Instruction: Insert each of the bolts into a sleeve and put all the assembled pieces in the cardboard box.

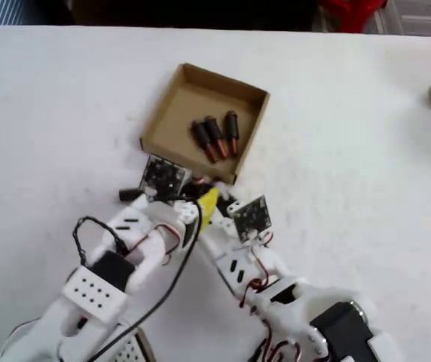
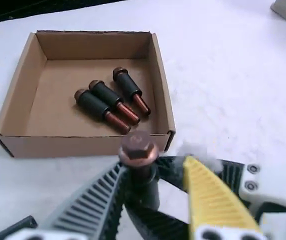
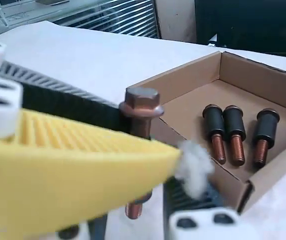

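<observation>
Grey ribbed right jaws are closed on an upright copper hex-head bolt (image 2: 138,149) in a black sleeve (image 2: 150,192), just below the brown cardboard box (image 1: 176,105) at centre of the white bench (image 1: 351,166). Three sleeved bolts (image 1: 215,136) lie inside the box. I cannot tell whether the left jaws, one of them yellow, grip anything.

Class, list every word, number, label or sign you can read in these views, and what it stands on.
None can be read. The cardboard box, the three assembled pieces in it, the upright bolt and the table show no print.
Any marking on the circuit boards at the arms' wrists is too small to read.
</observation>
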Controlling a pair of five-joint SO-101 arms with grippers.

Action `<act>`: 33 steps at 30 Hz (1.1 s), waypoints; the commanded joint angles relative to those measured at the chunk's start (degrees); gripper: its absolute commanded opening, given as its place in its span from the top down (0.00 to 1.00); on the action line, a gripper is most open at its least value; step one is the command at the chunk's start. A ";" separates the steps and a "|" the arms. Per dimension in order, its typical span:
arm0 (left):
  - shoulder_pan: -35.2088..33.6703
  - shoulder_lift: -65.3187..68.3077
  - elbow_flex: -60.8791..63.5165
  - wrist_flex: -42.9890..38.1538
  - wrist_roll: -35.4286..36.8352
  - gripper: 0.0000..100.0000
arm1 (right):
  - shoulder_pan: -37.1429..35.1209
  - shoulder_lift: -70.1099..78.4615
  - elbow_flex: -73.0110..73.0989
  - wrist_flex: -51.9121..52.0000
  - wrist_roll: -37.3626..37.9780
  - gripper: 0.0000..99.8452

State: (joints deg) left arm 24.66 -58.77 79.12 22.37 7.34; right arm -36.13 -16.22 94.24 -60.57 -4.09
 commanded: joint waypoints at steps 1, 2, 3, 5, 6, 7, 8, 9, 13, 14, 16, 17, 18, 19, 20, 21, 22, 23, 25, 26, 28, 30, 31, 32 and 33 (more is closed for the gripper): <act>0.92 -0.31 -1.41 5.36 -0.79 0.63 | 0.57 -0.84 -0.53 -1.63 0.35 0.98; 0.92 -0.40 -1.58 6.51 -0.88 0.61 | 0.57 -0.84 -0.53 -1.63 0.35 0.98; 0.92 -0.40 -1.67 7.03 -0.88 0.60 | 0.57 -0.84 -0.53 -1.63 0.35 0.98; 0.84 -1.54 -1.67 7.12 -0.62 0.59 | 0.57 -0.75 -0.53 -1.63 0.35 0.98; 0.84 -2.86 -1.67 7.12 -0.53 0.58 | 0.57 -0.75 -0.53 -1.63 0.35 0.98; 0.84 -4.62 -1.67 7.03 -0.26 0.57 | 0.57 -0.66 -0.53 -1.63 0.35 0.98; 0.84 -6.73 -1.67 6.24 1.14 0.56 | 0.57 -0.66 -0.53 -1.63 0.35 0.98; 0.75 -8.92 -1.58 5.19 3.34 0.55 | 0.57 -0.57 -0.53 -1.63 0.35 0.98; -5.85 -17.36 -1.32 1.58 10.73 0.55 | 0.57 -0.40 -0.62 -1.54 0.35 0.98; -8.40 -19.21 -1.32 0.88 12.92 0.55 | 0.57 -0.40 -0.62 -1.54 0.35 0.98; -13.05 -21.76 -1.32 0.00 17.32 0.55 | 0.57 -0.40 -0.62 -1.54 0.35 0.98; -14.90 -22.73 -1.32 -0.35 18.81 0.55 | 0.57 -0.40 -0.62 -1.54 0.35 0.98; -16.40 -23.52 -1.32 -0.62 19.96 0.55 | 0.57 -0.40 -0.62 -1.54 0.35 0.98; -17.63 -24.13 -1.32 -0.53 20.84 0.56 | 0.57 -0.40 -0.62 -1.54 0.35 0.98; -18.51 -24.66 -1.32 -0.53 21.36 0.58 | 0.57 -0.40 -0.62 -1.54 0.35 0.98; -19.30 -25.01 -1.41 -0.53 21.63 0.62 | 0.57 -0.40 -0.62 -1.54 0.35 0.98; -20.18 -25.27 -1.41 -0.53 21.63 0.66 | 0.57 -0.40 -0.62 -1.54 0.35 0.98; -21.05 -25.27 -1.58 -0.53 21.71 0.72 | 0.57 -0.40 -0.62 -1.54 0.35 0.98; -23.52 -25.36 -1.58 -0.44 22.07 0.85 | 0.57 -0.40 -0.62 -1.45 0.35 0.98; -24.92 -25.36 -1.58 -0.44 22.07 0.92 | 0.57 -0.40 -0.62 -1.19 0.35 0.98; -27.65 -25.36 -1.49 -0.09 22.07 0.98 | 0.57 -0.84 -0.62 0.92 0.35 0.98; -29.76 -25.36 -1.23 2.99 22.07 0.93 | 0.57 -0.92 -1.14 2.51 0.44 0.98; -30.55 -25.36 -1.23 5.71 21.89 0.95 | 0.75 -0.92 -1.49 3.21 0.53 0.98; -31.16 -25.36 -1.23 8.70 21.80 0.97 | 1.27 -0.92 -1.67 4.00 1.41 0.98; -31.52 -25.36 -1.23 11.60 21.63 0.98 | 1.89 -0.92 -2.20 4.70 2.73 0.98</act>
State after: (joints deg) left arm -5.14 -83.21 78.51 28.00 28.79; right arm -36.04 -16.31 94.24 -57.49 -4.09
